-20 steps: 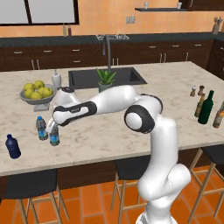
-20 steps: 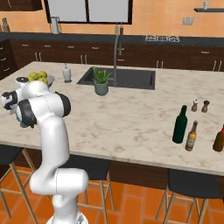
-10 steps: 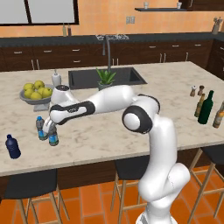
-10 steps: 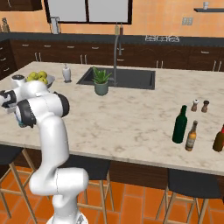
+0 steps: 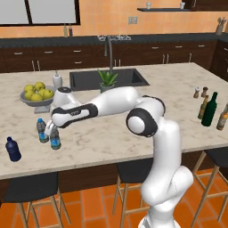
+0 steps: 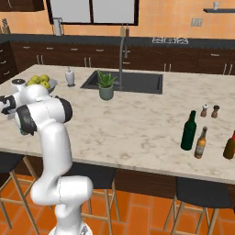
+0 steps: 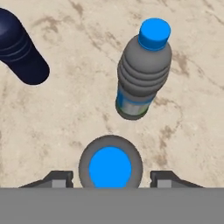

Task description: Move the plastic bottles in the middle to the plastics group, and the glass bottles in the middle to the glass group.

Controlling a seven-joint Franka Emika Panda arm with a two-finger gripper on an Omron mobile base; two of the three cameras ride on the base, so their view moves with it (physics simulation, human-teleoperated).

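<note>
My gripper (image 5: 54,129) hangs open straight above a small clear water bottle (image 5: 55,139) with a blue cap (image 7: 110,168). Its fingertips (image 7: 57,178) stand wide on either side of the bottle and do not touch it. A second clear water bottle (image 7: 143,70) stands close beside it, also seen as the bottle (image 5: 41,130) to the left. The squat dark blue bottle (image 5: 13,149) stands further left near the front edge, and its side (image 7: 19,48) shows in the hand view. Far right stand the green wine bottle (image 6: 188,131), the amber beer bottle (image 6: 200,143) and an olive-brown bottle (image 6: 229,146).
A bowl of lemons (image 5: 37,94) and a white dispenser (image 5: 57,80) stand behind the gripper. The sink (image 5: 109,79) with a potted plant (image 5: 107,80) lies mid-counter. Salt and pepper shakers (image 6: 209,110) stand behind the glass bottles. Stools line the counter's front edge.
The water bottle has stayed in place, beside the other water bottle. The fingers now stand apart from it, with the bottle upright on the counter.
</note>
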